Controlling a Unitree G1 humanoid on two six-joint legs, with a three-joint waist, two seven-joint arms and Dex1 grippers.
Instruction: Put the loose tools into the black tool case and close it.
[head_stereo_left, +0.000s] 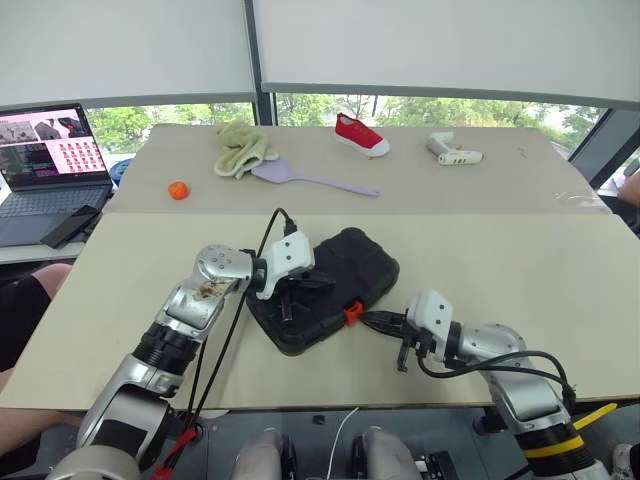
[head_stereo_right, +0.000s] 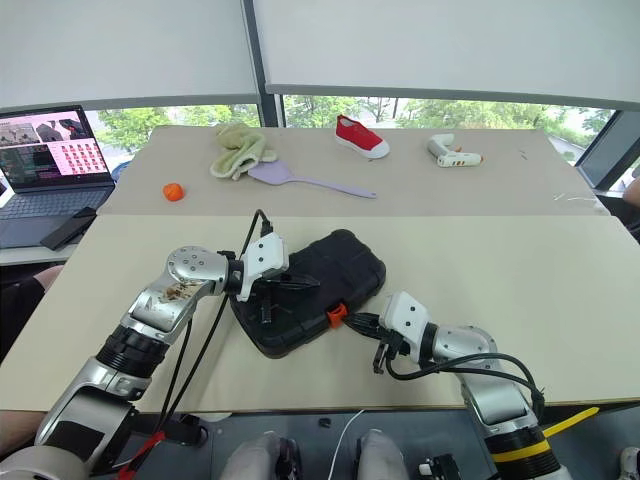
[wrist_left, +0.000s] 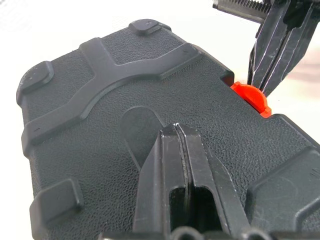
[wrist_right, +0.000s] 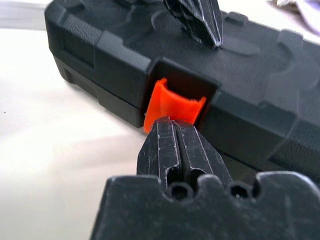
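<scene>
The black tool case (head_stereo_left: 325, 287) lies closed and slantwise on the near half of the beige bench (head_stereo_left: 520, 270), close to the front edge and well clear of both side edges, with bare bench open to its right and behind it up to the seam where the two bench halves meet. The left tool (head_stereo_left: 303, 285), its two black fingers pressed together and holding nothing, rests its tip on the textured lid near the middle of the case. The right tool (head_stereo_left: 372, 320), likewise pinched shut and empty, points its tip against the small orange latch (head_stereo_left: 352, 312) on the case's front edge; in the right wrist view the fingertips (wrist_right: 172, 131) touch the underside of the latch, which stands tilted out from its recess. The far half of the bench carries a red shoe (head_stereo_left: 361, 134), a pale green cloth (head_stereo_left: 241, 148), a lilac spatula (head_stereo_left: 312, 179), a small orange ball (head_stereo_left: 178, 190) and a white handheld device (head_stereo_left: 452, 151), all well apart from the case. An open laptop (head_stereo_left: 48, 170) and a dark phone (head_stereo_left: 70, 226) sit on a separate surface at the far left.
</scene>
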